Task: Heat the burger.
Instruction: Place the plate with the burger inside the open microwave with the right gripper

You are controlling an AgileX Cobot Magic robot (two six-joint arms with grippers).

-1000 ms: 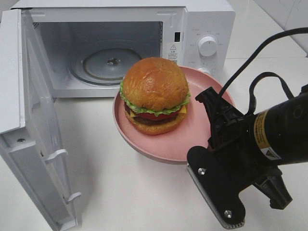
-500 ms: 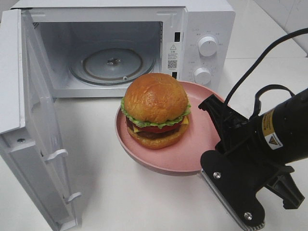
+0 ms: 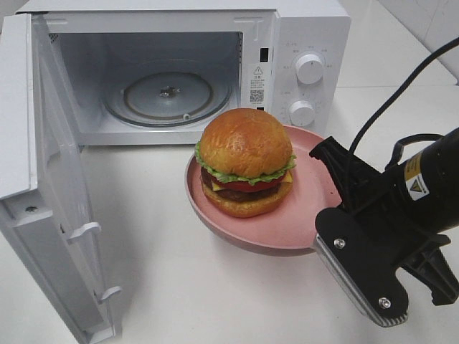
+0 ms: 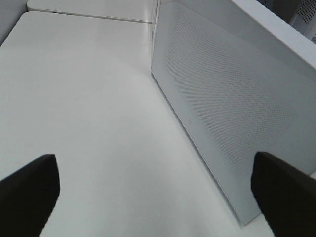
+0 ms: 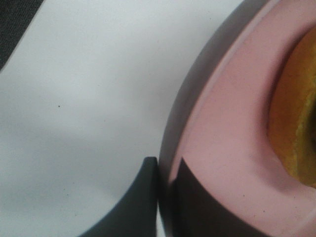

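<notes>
The burger (image 3: 246, 154), with a golden bun, lettuce, tomato and cheese, sits on a round pink plate (image 3: 294, 215) in front of the open microwave (image 3: 308, 43). My right gripper (image 3: 331, 208) is shut on the plate's right rim and holds it just above the table. The right wrist view shows my right gripper (image 5: 165, 173) pinching the plate's edge (image 5: 222, 123), with the burger's bun (image 5: 296, 123) beside it. My left gripper (image 4: 155, 197) stands open and empty over bare table beside the microwave's outer wall (image 4: 222, 108). It is outside the exterior high view.
The microwave's door (image 3: 29, 143) hangs wide open on the left. The glass turntable (image 3: 168, 93) lies bare inside the cavity. Two knobs (image 3: 309, 68) sit on the control panel behind the plate. White table surrounds everything.
My right gripper has carried the plate and burger to the right and a little toward the table's front. The burger still overlaps the microwave's opening. The left gripper has not moved.
</notes>
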